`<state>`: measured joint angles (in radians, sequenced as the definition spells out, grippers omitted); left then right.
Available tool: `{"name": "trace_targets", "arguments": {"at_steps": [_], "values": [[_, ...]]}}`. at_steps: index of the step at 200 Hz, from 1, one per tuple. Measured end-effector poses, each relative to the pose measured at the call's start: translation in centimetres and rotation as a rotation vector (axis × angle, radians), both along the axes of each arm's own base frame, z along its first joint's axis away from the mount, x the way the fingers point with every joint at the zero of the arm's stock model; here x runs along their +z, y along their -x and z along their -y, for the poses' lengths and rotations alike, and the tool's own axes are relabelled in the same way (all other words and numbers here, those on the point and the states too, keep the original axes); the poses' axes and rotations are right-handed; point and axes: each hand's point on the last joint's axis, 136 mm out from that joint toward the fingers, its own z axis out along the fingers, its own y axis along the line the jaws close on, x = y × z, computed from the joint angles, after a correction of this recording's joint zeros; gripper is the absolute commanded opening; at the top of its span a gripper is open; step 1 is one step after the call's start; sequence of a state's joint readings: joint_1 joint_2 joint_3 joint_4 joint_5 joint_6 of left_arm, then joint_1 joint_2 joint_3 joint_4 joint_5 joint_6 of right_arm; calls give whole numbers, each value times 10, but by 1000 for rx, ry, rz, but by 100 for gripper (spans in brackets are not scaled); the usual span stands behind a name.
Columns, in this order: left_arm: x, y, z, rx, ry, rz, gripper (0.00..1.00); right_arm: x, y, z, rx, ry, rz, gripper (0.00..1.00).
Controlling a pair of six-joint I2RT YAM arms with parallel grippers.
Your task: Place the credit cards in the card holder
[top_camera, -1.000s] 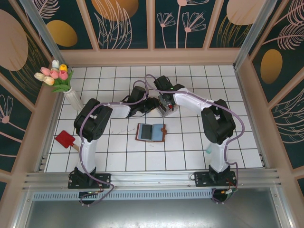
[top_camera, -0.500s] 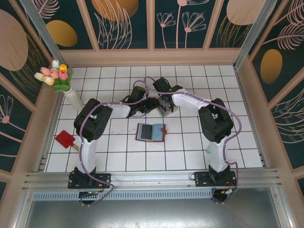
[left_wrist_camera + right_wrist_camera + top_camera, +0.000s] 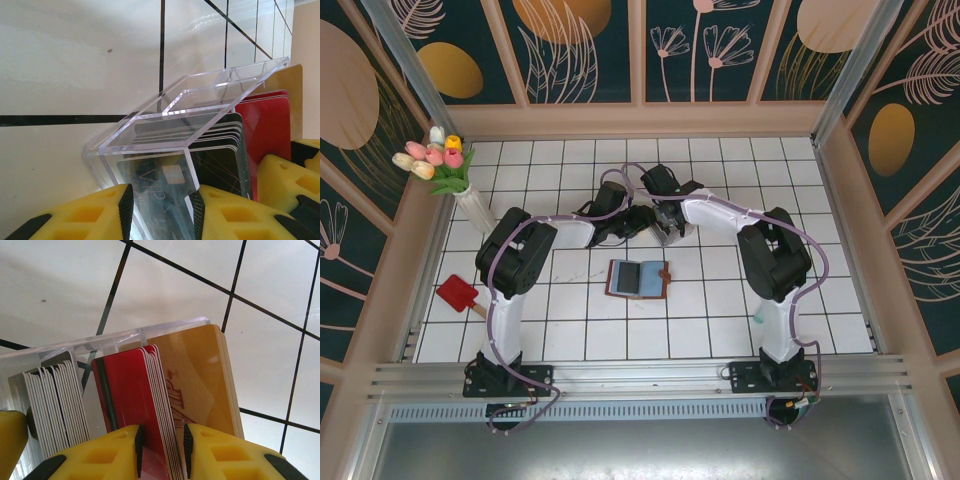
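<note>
- Occlusion first: from the top camera we see the two wrists meeting over the far middle of the table (image 3: 720, 330). They cover the tray and cards beneath them.
- Both wrist views cut their own yellow fingers off at the bottom edge, and those fingers hide the lower parts of the cards.
- Clear tray (image 3: 165, 115): see-through plastic with an inner divider. We cannot tell whether it sits flat on the tiles or is tipped.
- Contents: credit cards (image 3: 150, 380) standing on edge, packed face to face in groups. Dark cards (image 3: 220, 160) come first, red cards (image 3: 125, 395) sit in the middle, and a tan card (image 3: 200, 370) is at the end.
- Left gripper (image 3: 162, 212): jaws narrowed on the tray's near end, with a pad either side of a clear wall. We read it as gripping the tray.
- Right gripper (image 3: 161, 445): jaws part open around the red cards, not yet pinching them. The tan card lies just beyond the red cards.
- Card holder (image 3: 638, 278): open and flat, inner face up, near the table's middle. It lies apart from the tray and nearer the arm bases.
- Its long axis runs left-right in the top view, slightly skewed, with a small brown tab at the right end. We cannot identify the blue-grey panels inside.
- Margins: vase of tulips (image 3: 448, 170) by the left wall, and a red flat object (image 3: 453, 292) too small for us to name.
</note>
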<state>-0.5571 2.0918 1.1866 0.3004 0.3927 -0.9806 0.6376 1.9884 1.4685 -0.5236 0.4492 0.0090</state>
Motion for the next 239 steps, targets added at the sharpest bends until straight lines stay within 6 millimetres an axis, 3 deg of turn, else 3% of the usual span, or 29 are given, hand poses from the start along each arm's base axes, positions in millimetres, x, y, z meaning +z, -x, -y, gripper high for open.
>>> {"name": "trace_targets", "arguments": {"at_steps": [98,114,177,211,239], "values": [[0,0,0,0,1,2,37,12,-2,4,-11,3,31,24],[0,0,0,0,1,2,37,12,-2,4,-12,0,33,17],[0,0,0,0,1,2,37,13,-2,3,-11,-24,22,19],[0,0,0,0,1,2,37,12,-2,3,-16,-42,16,4],[0,0,0,0,1,2,37,15,-1,1,-19,-63,14,2]]}}
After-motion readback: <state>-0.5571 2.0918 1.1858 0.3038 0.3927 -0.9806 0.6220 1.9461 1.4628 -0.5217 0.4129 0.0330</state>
